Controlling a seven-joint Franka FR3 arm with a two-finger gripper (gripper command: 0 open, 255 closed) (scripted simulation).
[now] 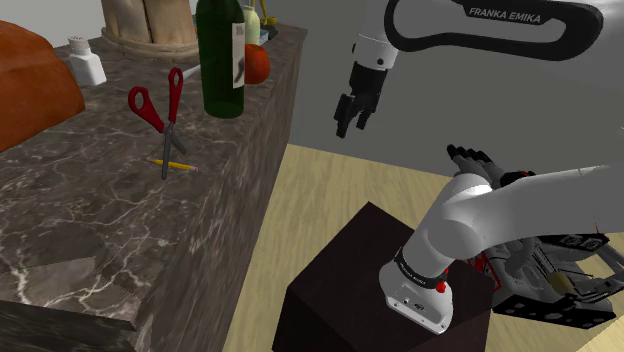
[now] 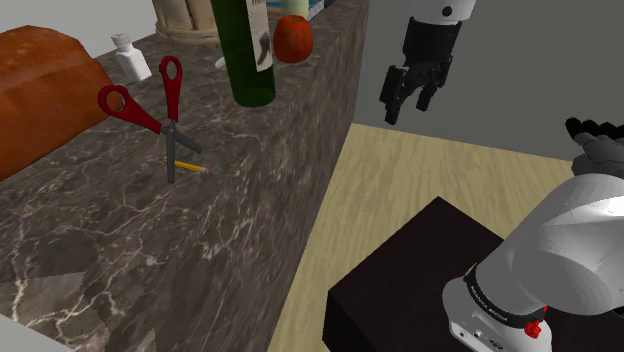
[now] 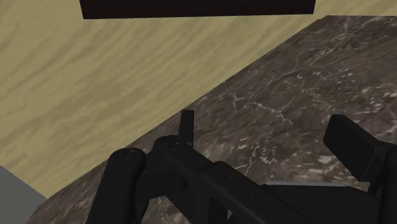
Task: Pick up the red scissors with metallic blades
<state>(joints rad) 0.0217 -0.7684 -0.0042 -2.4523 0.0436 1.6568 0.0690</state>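
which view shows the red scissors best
The second exterior view: the scissors lie nearer the camera, both red handles and grey blades plain, across a yellow pencil. The shoulder view shows them whole too, farther off. The wrist view looks at the edge of the counter and the floor.

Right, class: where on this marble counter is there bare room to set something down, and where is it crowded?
Free: the stretch of counter below the yellow pencil and red scissors in the shoulder view; also the strip between scissors and the floor-side edge. Crowded: the far end, with green wine bottle, red fruit, white shaker, brown loaf.
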